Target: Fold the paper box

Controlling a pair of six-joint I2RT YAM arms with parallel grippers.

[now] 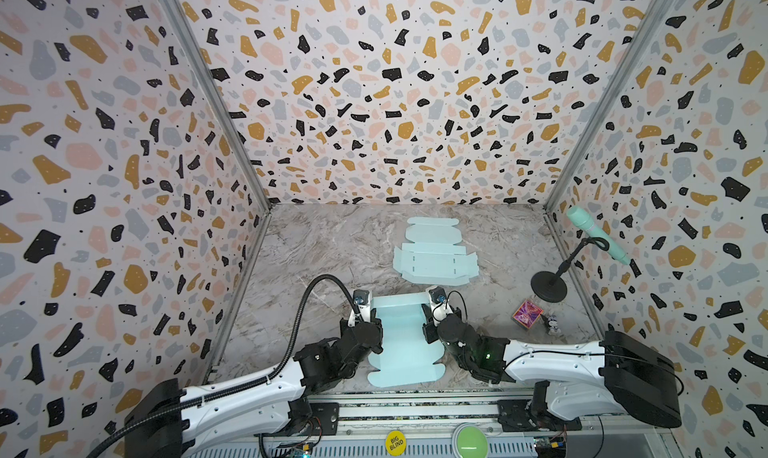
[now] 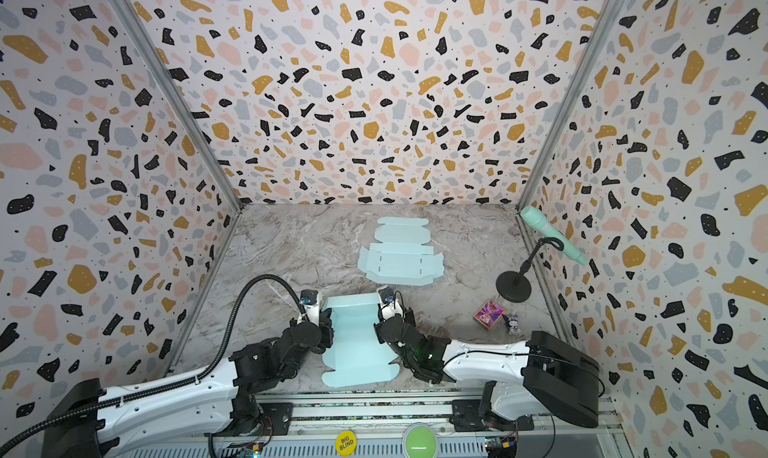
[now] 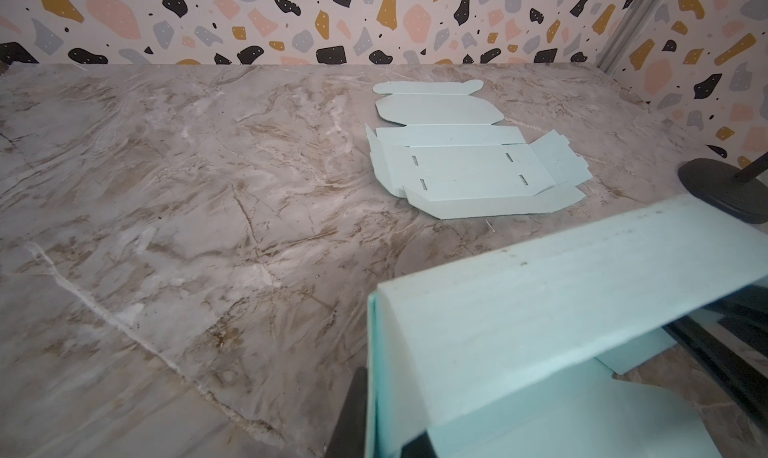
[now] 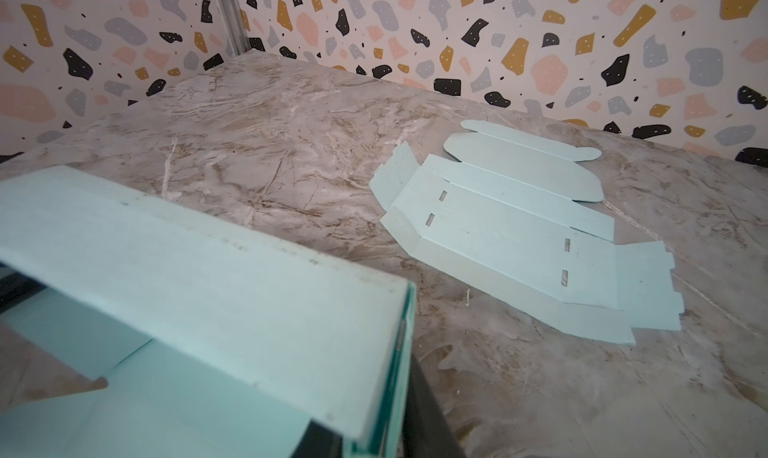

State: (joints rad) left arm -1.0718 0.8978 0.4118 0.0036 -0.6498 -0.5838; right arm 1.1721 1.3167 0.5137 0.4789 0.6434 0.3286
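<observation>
Pale blue card makes up the paper box (image 1: pixel 405 344), which sits at the front of the marbled surface (image 1: pixel 316 248) between the two arms. Its far panel is raised and, in both wrist views, leans over the box floor. The side walls stand up, and the lid panel with its rounded corners lies flat toward the front rail.

The left gripper (image 1: pixel 370 317) is closed narrowly on the left wall; its wrist view shows a dark finger (image 3: pixel 353 410) outside the wall and another inside. The right gripper (image 1: pixel 430 314) straddles the right wall, with one finger (image 4: pixel 428 414) outside it, but I cannot tell whether it is really clamping.

Both arms cover the side walls in both top views, and the wrist views cut the box off at the frame edge, so the lower corners stay hidden.

Farther back, well apart, a second flat blank (image 1: pixel 434 263) lies unfolded with four small slots. On the right stand a mint microphone (image 1: pixel 596 233) on a black stand, a pink patterned cube (image 1: pixel 527 313) and, just beside it, a tiny figurine (image 1: pixel 552 325) too small to make out. A yellow button (image 1: pixel 395 442) and a green button (image 1: pixel 471 443) sit on the front rail.
</observation>
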